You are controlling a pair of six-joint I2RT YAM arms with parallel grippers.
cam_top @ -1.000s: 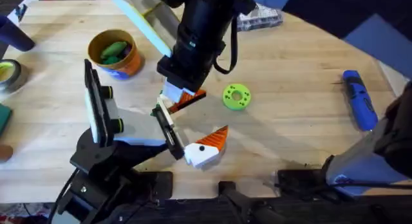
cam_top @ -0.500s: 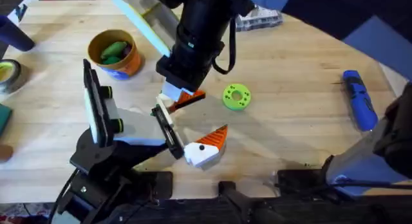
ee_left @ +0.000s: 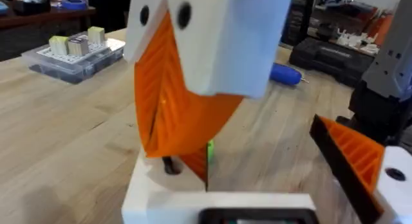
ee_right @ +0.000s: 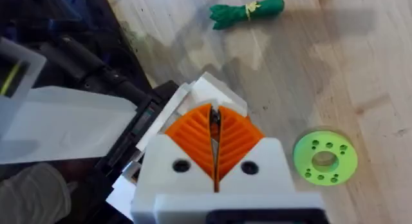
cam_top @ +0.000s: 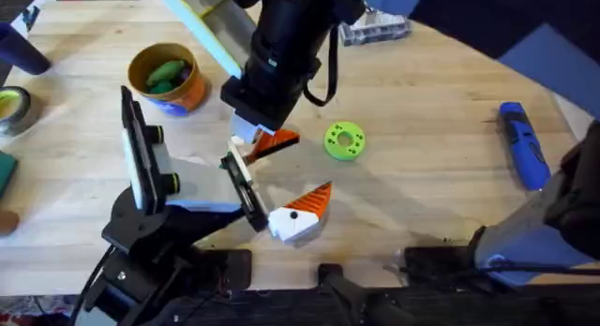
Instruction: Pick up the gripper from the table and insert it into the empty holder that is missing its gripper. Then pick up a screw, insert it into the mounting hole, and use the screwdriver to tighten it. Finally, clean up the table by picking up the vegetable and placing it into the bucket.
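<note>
The holder (cam_top: 155, 190) stands at the lower left and carries my left gripper (cam_top: 309, 167). One white finger (cam_top: 298, 218) with an orange wedge sits at the near end of its black bar (cam_top: 246, 190). The gripper (cam_top: 279, 141), white with an orange ribbed tip, sits at the bar's far end. My right gripper (ee_right: 214, 113) hangs right over it, orange pads pressed together, a small dark screw visible between their tips. The blue screwdriver (cam_top: 523, 143) lies far right. The orange bucket (cam_top: 169, 78) holds something green. A green vegetable (ee_right: 248, 10) tied with a yellow band lies on the table.
A lime-green disc (cam_top: 344, 140) with holes lies just right of the right gripper. A clear box (cam_top: 375, 28) of small parts stands at the back. A dark blue cup (cam_top: 19, 50) and a tape roll (cam_top: 11, 109) sit at the far left edge.
The right arm has shifted slightly up and to the left over the bar's far end. The orange-tipped piece and the holder have stayed put.
</note>
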